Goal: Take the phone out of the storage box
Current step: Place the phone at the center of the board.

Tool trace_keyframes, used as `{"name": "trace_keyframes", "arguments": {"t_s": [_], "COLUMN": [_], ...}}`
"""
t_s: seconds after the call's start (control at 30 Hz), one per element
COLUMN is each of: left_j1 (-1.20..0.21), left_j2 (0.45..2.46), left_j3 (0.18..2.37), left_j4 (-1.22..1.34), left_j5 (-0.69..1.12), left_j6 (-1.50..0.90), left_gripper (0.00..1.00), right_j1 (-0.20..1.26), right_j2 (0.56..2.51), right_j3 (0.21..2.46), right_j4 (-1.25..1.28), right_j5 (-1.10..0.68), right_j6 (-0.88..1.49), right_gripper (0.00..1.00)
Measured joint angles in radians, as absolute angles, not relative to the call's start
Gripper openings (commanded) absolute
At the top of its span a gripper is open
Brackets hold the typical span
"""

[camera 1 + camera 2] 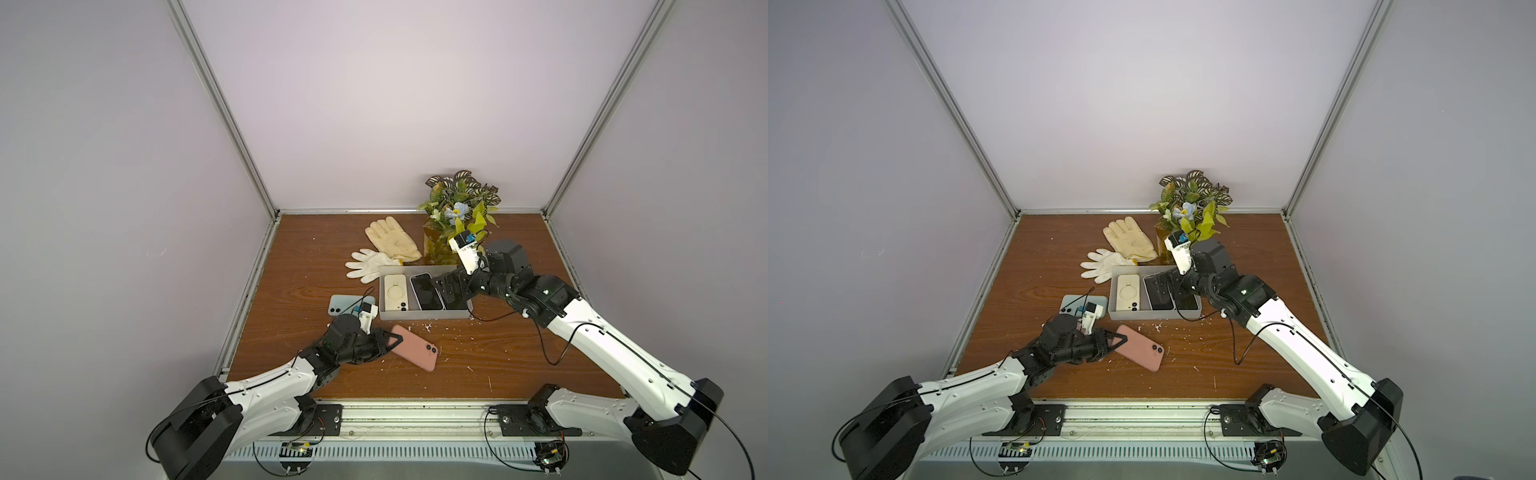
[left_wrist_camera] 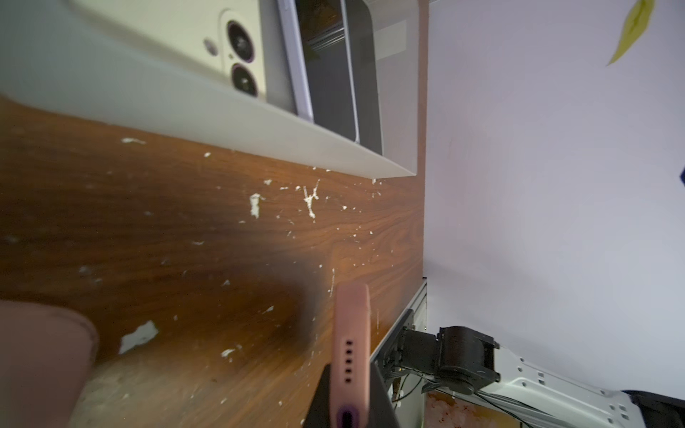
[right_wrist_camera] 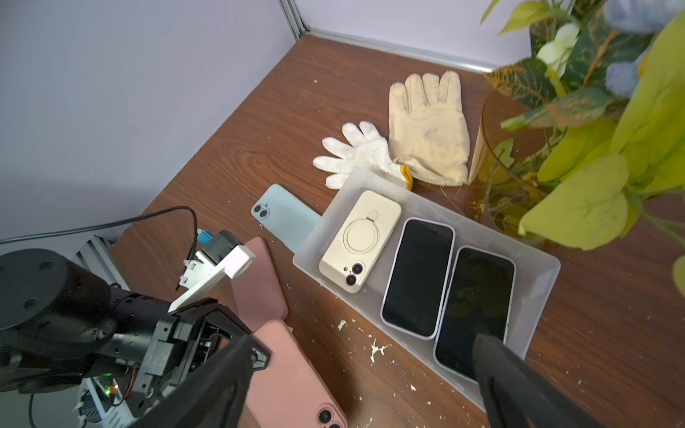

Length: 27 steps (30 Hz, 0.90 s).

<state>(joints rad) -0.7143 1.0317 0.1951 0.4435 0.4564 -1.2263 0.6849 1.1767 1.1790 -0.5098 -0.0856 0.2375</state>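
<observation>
While my left gripper [image 1: 104,341] is clamped on the pink phone [image 1: 415,349] just outside the box [image 1: 424,316], my right gripper [image 1: 444,289] hangs spread wide over two dark-screened phones [image 1: 426,293] inside it.

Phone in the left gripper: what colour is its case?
Dusty pink. The phone in the left gripper shows best in a top view.

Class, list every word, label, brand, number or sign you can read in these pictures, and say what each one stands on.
Readable text: none.
Camera mount on the right arm: a row of small dark marks, too small to read.
Cream phone, pink phone, blue phone: backs show no logo or lettering.
Two screens in the box: dark, nothing displayed.
</observation>
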Motion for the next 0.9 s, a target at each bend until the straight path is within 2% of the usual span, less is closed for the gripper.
{"name": "trace_keyframes", "arguments": {"t_s": [0.2, 0.53, 0.6, 0.9], "left_j1": [-0.719, -0.721, -0.721, -0.727], "left_j2": [1.076, 1.288, 1.317, 1.382], "left_j3": [0.192, 0.258, 0.269, 0.229], "left_j4": [0.450, 0.585, 0.601, 0.585], "left_j5": [0.403, 0.460, 0.474, 0.510], "left_j6": [-1.236, -1.225, -1.219, -1.180], "left_gripper": [0.00, 0.00, 0.13, 0.52], "right_j1": [0.685, 0.690, 0.693, 0.699], "right_j2": [1.245, 1.349, 1.378, 1.598], "right_j3": [1.179, 1.159, 1.159, 1.229], "right_j4": [-0.596, -0.638, -0.645, -0.677], "right_j5": [-0.088, -0.114, -0.109, -0.074], "right_j6": [0.253, 0.310, 0.315, 0.306], "right_gripper": [0.99, 0.99, 0.99, 0.99]}}
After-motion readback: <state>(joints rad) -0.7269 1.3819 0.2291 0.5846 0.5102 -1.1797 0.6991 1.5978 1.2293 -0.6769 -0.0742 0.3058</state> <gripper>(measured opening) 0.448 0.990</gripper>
